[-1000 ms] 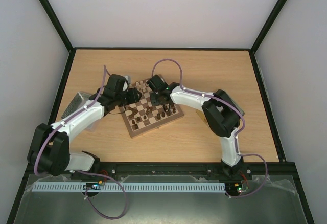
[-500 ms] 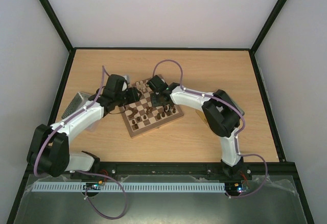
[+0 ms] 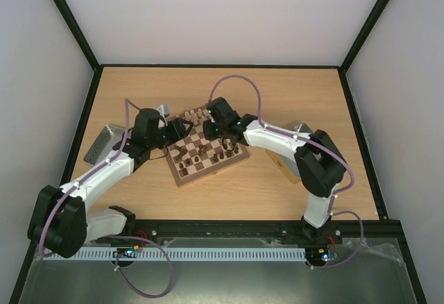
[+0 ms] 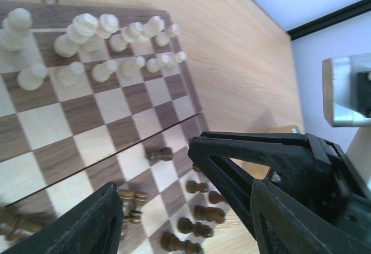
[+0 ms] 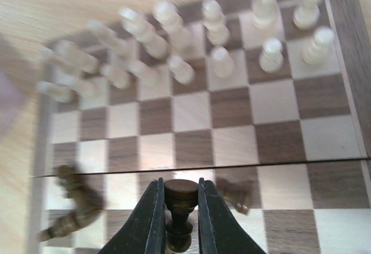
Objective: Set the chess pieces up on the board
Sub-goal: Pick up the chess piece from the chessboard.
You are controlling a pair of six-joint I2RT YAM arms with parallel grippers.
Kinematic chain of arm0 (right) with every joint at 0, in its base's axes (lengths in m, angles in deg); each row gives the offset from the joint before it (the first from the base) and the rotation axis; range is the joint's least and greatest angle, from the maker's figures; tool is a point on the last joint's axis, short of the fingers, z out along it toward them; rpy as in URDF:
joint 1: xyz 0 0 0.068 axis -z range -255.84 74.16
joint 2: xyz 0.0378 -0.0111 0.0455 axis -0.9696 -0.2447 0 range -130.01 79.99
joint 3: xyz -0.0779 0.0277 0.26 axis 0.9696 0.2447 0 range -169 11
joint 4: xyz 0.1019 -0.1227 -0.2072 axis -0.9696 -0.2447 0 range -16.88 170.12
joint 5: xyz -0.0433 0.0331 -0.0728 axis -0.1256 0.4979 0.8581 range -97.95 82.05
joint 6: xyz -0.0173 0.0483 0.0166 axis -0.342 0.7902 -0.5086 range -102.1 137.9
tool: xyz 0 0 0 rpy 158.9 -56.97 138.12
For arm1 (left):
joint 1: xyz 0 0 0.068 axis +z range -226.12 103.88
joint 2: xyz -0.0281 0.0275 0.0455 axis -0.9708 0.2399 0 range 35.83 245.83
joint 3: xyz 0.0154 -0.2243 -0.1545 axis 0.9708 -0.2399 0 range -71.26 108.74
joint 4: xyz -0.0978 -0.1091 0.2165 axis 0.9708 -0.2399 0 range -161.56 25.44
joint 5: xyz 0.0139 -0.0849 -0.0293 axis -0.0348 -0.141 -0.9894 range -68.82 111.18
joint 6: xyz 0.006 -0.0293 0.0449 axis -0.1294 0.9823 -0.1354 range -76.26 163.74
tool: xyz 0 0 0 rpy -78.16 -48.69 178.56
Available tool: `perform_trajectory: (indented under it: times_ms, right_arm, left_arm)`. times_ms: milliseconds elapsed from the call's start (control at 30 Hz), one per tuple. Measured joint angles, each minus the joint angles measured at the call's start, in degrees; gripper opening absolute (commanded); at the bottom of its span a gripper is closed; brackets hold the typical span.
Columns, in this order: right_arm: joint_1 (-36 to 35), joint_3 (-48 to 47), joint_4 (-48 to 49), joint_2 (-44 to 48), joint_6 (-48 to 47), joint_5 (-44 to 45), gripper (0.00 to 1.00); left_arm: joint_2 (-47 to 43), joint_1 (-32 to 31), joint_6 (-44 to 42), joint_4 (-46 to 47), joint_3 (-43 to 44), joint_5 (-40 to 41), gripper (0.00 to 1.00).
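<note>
Seen from the top camera, the board (image 3: 206, 148) lies at an angle on the worktop (image 3: 277, 96), a little left of the frame's centre. Cream pieces (image 3: 196, 116) stand along its upper edge. Dark pieces (image 3: 205, 155) are scattered over its lower half. The left gripper (image 3: 173, 132) hangs at the board's left corner and the right gripper (image 3: 223, 136) over its upper right part. At this size I cannot tell how either one's jaws stand. A silver tray (image 3: 102, 144) sits at the left of the worktop, well apart from the board.

In the left wrist view the left gripper (image 4: 185, 193) is released. Its black fingers (image 4: 98, 222) are spread wide at the bottom of the frame with nothing between them. The board (image 4: 110, 106) fills the left of the frame, with cream pieces (image 4: 95, 33) in two rows at the upper left. Dark pieces (image 4: 200, 187) are at the bottom centre, some lying on their sides. A black angular part of the right arm (image 4: 272, 155) juts in from the right over the board.

In the right wrist view the right gripper (image 5: 180, 191) is clenched on a dark brown piece (image 5: 179, 204), held upright at the bottom centre over the board (image 5: 278, 100). Whether the piece touches the board cannot be told. Cream pieces (image 5: 217, 31) run in two rows across the top, blurred toward the left. Dark pieces (image 5: 72, 210) lie on their sides at the lower left, and one more leans just right of the gripper.
</note>
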Motion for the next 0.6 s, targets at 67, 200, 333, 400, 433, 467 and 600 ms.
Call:
perform_trajectory:
  times_ms: [67,200,333,400,433,467,600]
  right_arm:
    - [-0.02,1.18,2.32,2.54,-0.13,-1.42,0.09]
    - [0.0,2.45,5.51,6.34,-0.13,-3.96,0.09]
    - [0.0,3.21,6.84,8.7,0.39,-5.42,0.09]
    - [0.0,3.48,6.99,9.44,1.66,-5.9,0.1]
    - [0.0,3.58,7.15,9.77,2.71,-6.12,0.11]
    - [0.0,3.69,7.48,10.05,4.04,-6.34,0.11]
    - [0.24,3.76,8.46,10.82,13.18,-6.86,0.13]
  left_arm:
    - [-1.2,0.0,1.7,2.45,-1.09,-0.79,0.64]
    - [-3.08,0.0,5.38,8.02,-3.1,-2.03,0.64]
    - [-4.79,0.0,8.61,12.61,-5.07,-2.93,0.63]
    - [-5.68,0.0,9.97,14.95,-6.05,-3.34,0.61]
    - [-6.14,0.0,10.58,16.09,-6.6,-3.5,0.59]
    - [-6.69,0.0,11.17,17.49,-7.43,-3.58,0.57]
    - [-7.93,0.0,12.92,21.46,-10.21,-3.96,0.5]
